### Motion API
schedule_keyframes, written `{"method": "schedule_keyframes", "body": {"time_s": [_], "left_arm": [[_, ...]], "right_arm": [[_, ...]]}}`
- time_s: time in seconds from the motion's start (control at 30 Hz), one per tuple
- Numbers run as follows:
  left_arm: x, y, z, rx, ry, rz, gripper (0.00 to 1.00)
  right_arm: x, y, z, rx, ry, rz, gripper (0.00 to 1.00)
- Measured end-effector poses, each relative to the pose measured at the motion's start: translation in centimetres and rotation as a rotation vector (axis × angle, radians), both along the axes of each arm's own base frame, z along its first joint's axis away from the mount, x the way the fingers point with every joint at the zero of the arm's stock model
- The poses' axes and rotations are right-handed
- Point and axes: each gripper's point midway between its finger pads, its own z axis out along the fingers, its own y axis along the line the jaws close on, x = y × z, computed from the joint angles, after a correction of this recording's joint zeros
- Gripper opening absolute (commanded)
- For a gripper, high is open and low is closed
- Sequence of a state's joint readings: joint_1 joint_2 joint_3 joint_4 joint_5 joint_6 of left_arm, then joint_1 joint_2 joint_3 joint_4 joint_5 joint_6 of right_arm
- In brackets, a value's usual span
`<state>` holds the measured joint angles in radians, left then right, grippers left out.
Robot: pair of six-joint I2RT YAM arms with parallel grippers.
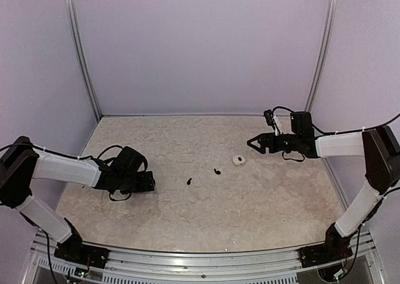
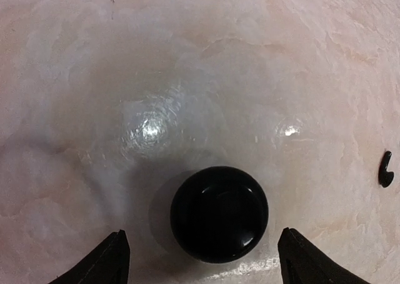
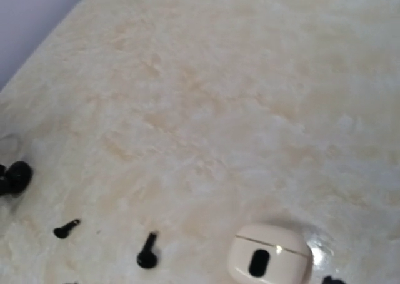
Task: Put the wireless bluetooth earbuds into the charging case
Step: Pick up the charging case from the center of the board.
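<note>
Here, tiny black earbuds [image 3: 147,253], stemmed, possibly glossy.

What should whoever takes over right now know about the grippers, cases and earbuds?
Left gripper: open, fingers either side of the black case, not gripping it.
Right gripper: above the table near the white case, nothing seen in it; open.
Left earbud and right earbud, both black, lie loose between the cases. No white earbuds visible.
Done: no insertion visible.
Left: both black earbuds still need a case.
</note>
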<state>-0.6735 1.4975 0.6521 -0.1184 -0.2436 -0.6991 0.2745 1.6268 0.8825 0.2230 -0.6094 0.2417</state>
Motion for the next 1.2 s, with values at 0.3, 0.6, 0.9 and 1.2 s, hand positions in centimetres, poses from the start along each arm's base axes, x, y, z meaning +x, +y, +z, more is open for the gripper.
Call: {"method": "schedule_keyframes", "body": {"time_s": [0.3,0.6,0.9,1.2], "left_arm": [[0.4,-0.3,-1.4,0.075,0.015,-0.063,0.70],[1.6,-0.8,-1.6,0.114,-0.005,-0.098,0.56],[2.6,-1.8,-1.6,0.120,-0.021,-0.127,0.38],[-0.7,-7.5,-0.1,0.034,0.008,-0.312,0.35]], "right_arm": [[-0.7,0.4,1.3,0.024,-0.060,0.040,0.83],[-1.2,0.7,2.6,0.034,-0.116,0.065,0.83],[-2.1,1.5,3.7,0.023,-0.177,0.104,0.78],[-5.7,2.9,6.0,-0.011,-0.354,0.155,0.74]]}}
